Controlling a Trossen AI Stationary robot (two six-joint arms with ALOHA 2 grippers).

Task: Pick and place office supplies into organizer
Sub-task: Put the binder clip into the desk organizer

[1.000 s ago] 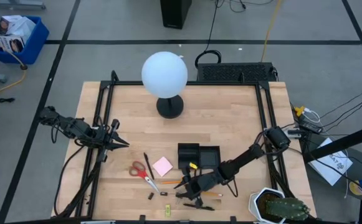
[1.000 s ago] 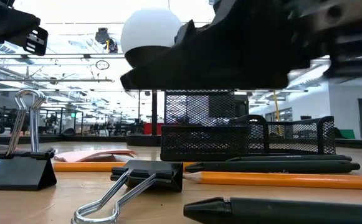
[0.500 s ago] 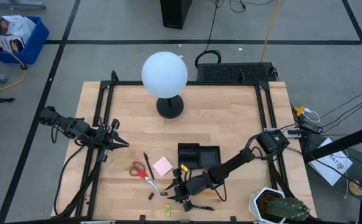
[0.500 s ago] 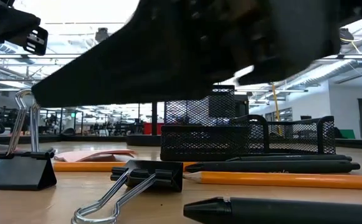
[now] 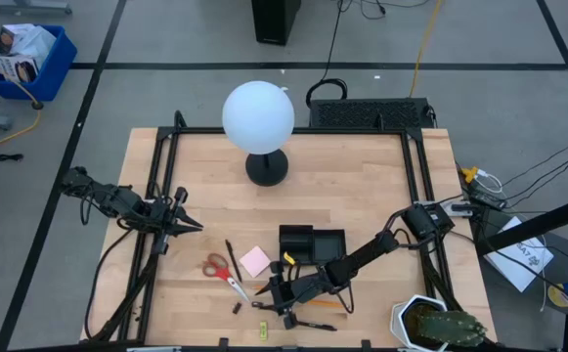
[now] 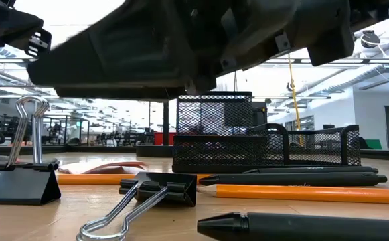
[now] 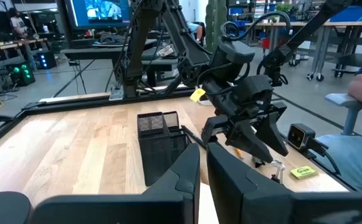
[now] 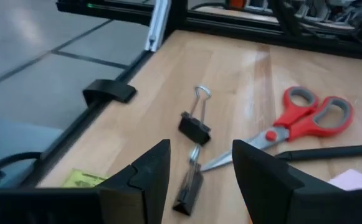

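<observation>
Wooden table [image 5: 362,196] is holding the scissors [image 5: 223,271], clips and pencils outside the organizer [image 5: 312,244], lower centre, right gripper [image 5: 270,292] hovering spread, left gripper [image 5: 184,225] resting pressed together.

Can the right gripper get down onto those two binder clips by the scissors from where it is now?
Probably yes. The right gripper is open, with the two binder clips straight ahead between its fingers. Mostly bare wood surrounds them, but the scissors' tip reaches in close from one side.
</observation>
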